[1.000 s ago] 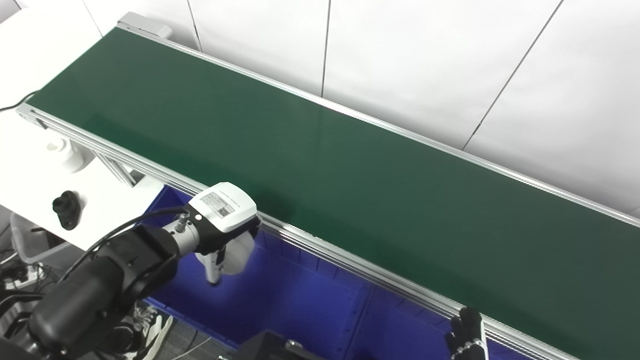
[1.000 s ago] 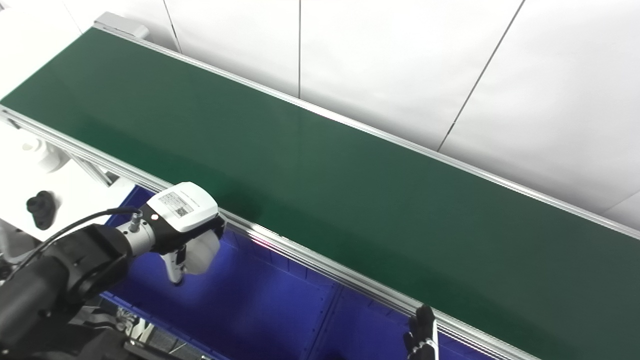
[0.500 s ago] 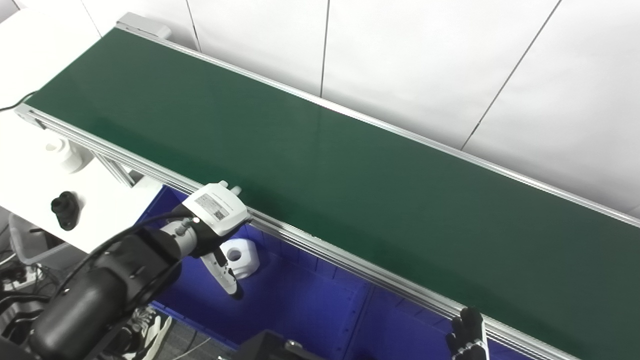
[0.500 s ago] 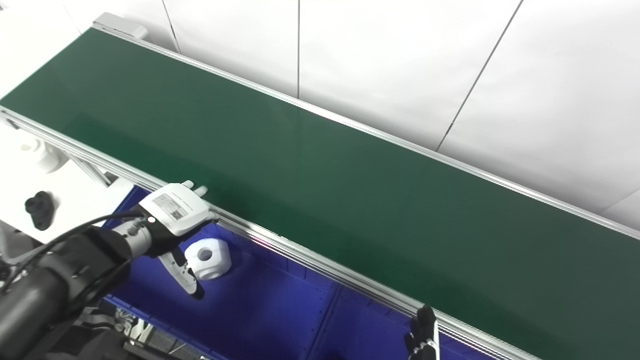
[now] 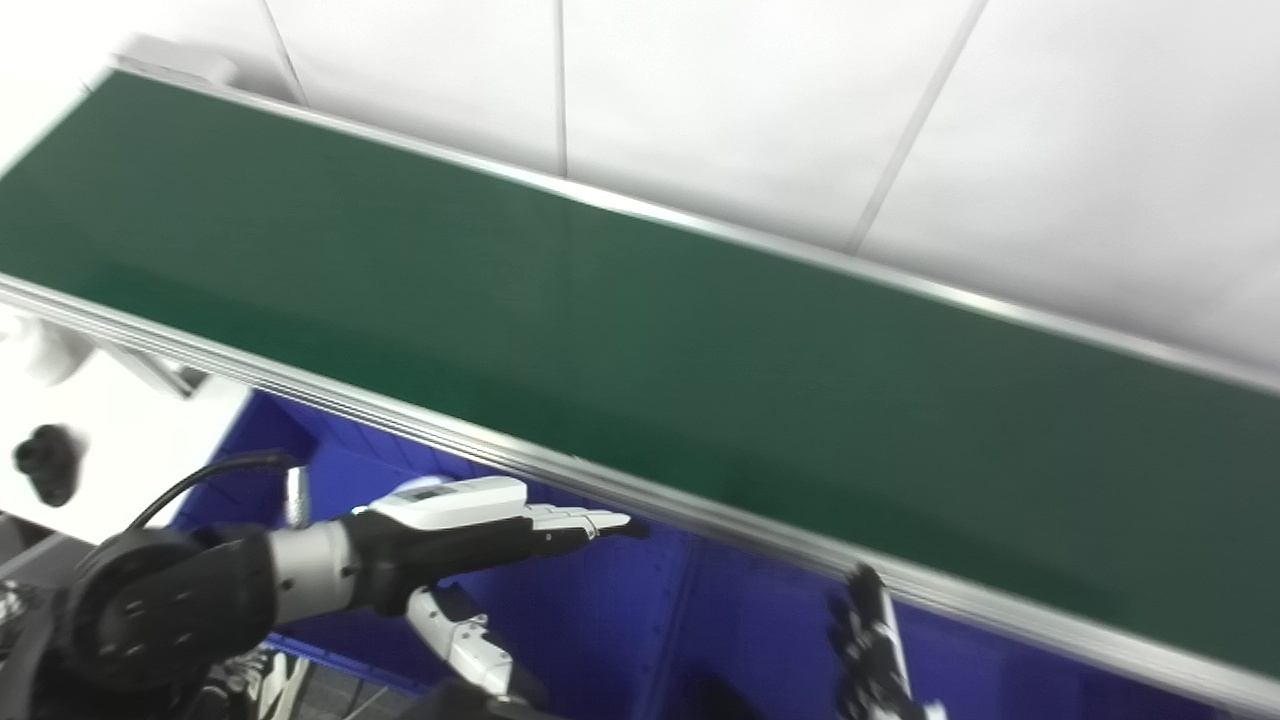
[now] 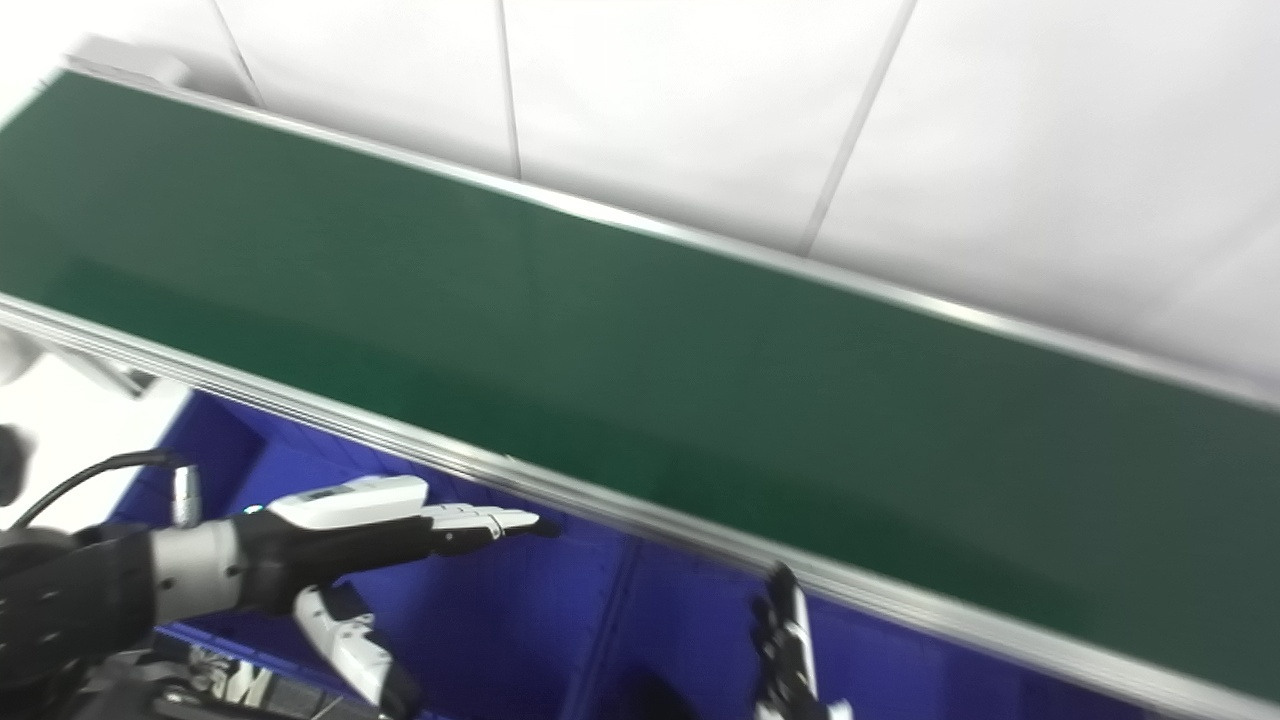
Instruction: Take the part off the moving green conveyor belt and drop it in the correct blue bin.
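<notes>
The green conveyor belt (image 5: 620,300) runs across the picture with no part on it. Below its near rail lies the blue bin (image 5: 600,610). My left hand (image 5: 470,520) hovers over the bin's left compartment, open, palm down, fingers stretched toward the right and the thumb hanging below. Nothing is in it. The white part lies in the left compartment, mostly hidden behind the hand. My right hand (image 5: 872,650) rises at the bottom edge by the rail, fingers straight up, holding nothing.
A white table (image 5: 110,440) at the left carries a black part (image 5: 45,462). A divider (image 5: 660,620) splits the blue bin. The belt's aluminium rail (image 5: 700,515) runs just above both hands. White wall panels stand behind the belt.
The left hand let go of the white part, which dropped into the left blue compartment, then opened flat with fingers pointing right. The camera has swung right. The right hand stayed low.
</notes>
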Motion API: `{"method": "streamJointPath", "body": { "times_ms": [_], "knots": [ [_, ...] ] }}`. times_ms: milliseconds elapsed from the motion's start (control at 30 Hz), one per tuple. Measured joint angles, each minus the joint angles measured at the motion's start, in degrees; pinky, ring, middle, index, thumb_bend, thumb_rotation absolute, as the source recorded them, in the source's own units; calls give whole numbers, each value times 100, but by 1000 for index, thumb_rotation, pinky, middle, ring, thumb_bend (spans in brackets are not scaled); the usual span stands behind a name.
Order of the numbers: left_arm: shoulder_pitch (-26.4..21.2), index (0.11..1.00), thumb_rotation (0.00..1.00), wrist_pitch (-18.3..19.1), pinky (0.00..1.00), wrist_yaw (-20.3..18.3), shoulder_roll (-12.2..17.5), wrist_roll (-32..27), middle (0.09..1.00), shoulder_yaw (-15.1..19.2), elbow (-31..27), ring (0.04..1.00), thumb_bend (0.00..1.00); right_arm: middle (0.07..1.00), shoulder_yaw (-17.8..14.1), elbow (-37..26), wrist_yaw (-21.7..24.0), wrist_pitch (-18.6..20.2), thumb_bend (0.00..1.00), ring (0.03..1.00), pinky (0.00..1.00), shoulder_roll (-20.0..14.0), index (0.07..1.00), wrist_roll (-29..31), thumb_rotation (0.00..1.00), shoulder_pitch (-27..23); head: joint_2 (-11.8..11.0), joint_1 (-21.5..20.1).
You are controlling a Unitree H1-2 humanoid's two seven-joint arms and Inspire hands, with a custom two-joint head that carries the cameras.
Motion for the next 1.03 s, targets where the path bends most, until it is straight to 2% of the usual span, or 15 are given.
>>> {"method": "streamJointPath", "body": {
  "times_ms": [33, 67, 100, 133, 167, 200, 233, 267, 300, 400, 467, 633, 867, 1000, 1033],
  "knots": [
    [83, 1000, 942, 48, 1000, 176, -84, -332, 1000, -8, -1, 1000, 936, 962, 16, 20, -16, 0, 821, 931, 950, 27, 957, -40, 993, 0, -17, -323],
    [215, 1000, 947, 135, 1000, 470, -301, -750, 1000, 16, -7, 1000, 928, 961, 55, 38, -63, 0, 821, 930, 949, 74, 956, -130, 992, 1, -18, -326],
    [346, 1000, 963, 276, 1000, 765, -548, -1143, 1000, 86, -35, 1000, 887, 959, 107, 51, -118, 0, 821, 929, 948, 152, 954, -221, 983, 6, -52, -683],
    [484, 1000, 938, 395, 1000, 1059, -869, -1353, 1000, 184, -83, 1000, 812, 962, 104, 55, -118, -1, 828, 932, 951, 190, 954, -318, 981, 7, -53, -686],
    [640, 1000, 924, 523, 1000, 1482, -1296, -1466, 1000, 285, -142, 1000, 763, 964, 108, 55, -187, -1, 833, 935, 953, 200, 955, -427, 980, 10, -79, -991],
    [823, 1000, 917, 609, 1000, 1858, -1724, -1469, 1000, 372, -200, 1000, 738, 965, 107, 55, -274, -1, 836, 936, 954, 218, 955, -546, 979, 13, -79, -994],
    [995, 1000, 937, 632, 1000, 2252, -2186, -1407, 1000, 410, -248, 1000, 586, 969, 108, 55, -366, -3, 836, 941, 953, 238, 955, -675, 972, 17, -79, -994],
    [1140, 1000, 945, 540, 1000, 2540, -2447, -1232, 1000, 394, -256, 1000, 534, 970, 105, 56, -459, -6, 836, 942, 952, 252, 955, -773, 969, 22, -105, -1220],
    [1303, 1000, 978, 363, 1000, 2756, -2579, -975, 1000, 309, -188, 1000, 521, 979, 105, 75, -543, -11, 827, 951, 956, 254, 962, -852, 966, 19, -114, -1353],
    [1563, 1000, 998, -261, 1000, 3108, -2492, -229, 1000, -13, 320, 1000, 518, 988, 124, 213, -734, -20, 816, 956, 949, 275, 966, -956, 962, 6, -141, -1451],
    [1624, 1000, 1000, -431, 1000, 3326, -2490, 93, 1000, -230, 575, 1000, 535, 992, 152, 302, -865, -28, 814, 960, 950, 282, 968, -1030, 966, 5, -158, -1460],
    [1630, 1000, 1000, -834, 1000, 3646, -2463, 306, 1000, -571, 753, 1000, 469, 997, 160, 303, -1096, -40, 820, 969, 975, 280, 976, -1119, 979, 5, -176, -1442],
    [1653, 1000, 1000, -905, 1000, 3838, -2123, 344, 1000, -875, 907, 1000, 508, 982, 171, 292, -1240, -40, 829, 950, 961, 275, 966, -1163, 998, 2, 17, -1565],
    [1652, 1000, 1000, -946, 1000, 3931, -2018, 452, 1000, -1036, 897, 1000, 449, 987, 173, 289, -1248, -40, 824, 954, 958, 273, 971, -1186, 1000, -1, 114, -1591],
    [1654, 1000, 1000, -965, 1000, 3955, -1994, 478, 1000, -1071, 881, 1000, 460, 984, 173, 288, -1248, -40, 825, 953, 956, 273, 970, -1192, 1000, -1, 132, -1609]
  ]
}}
